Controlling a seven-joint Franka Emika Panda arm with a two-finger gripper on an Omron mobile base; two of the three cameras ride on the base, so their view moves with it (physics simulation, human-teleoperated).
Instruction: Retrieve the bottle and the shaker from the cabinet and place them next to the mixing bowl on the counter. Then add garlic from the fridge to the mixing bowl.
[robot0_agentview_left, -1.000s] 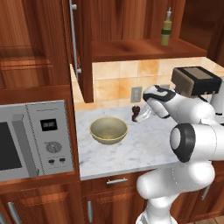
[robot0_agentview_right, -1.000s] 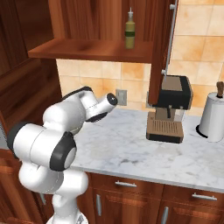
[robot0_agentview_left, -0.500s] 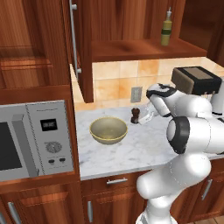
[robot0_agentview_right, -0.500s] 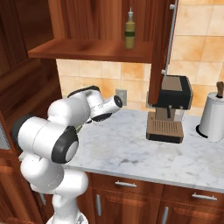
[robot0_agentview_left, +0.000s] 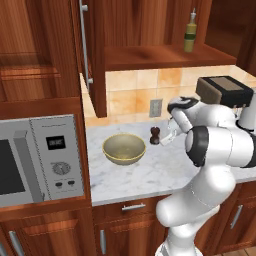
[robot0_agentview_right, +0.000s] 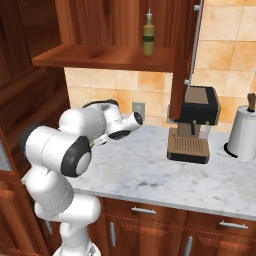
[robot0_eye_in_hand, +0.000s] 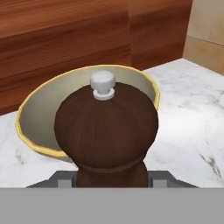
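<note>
Brown shaker (robot0_eye_in_hand: 106, 131) clamped btwn fingers (robot0_eye_in_hand: 65, 182), yellow bowl (robot0_eye_in_hand: 35, 116) just behind, on marble counter (robot0_eye_in_hand: 188, 122).

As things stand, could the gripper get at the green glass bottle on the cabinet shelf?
Probably yes, once freed: the green glass bottle stands alone on the open shelf, but the gripper is closed on the dark wooden shaker.

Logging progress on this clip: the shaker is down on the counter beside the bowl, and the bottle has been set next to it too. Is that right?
Not quite. The bottle is not on the counter; it stands on the cabinet shelf, as the left base view shows. The shaker is not set down yet either: it is beside the bowl, still held in the gripper.
</note>
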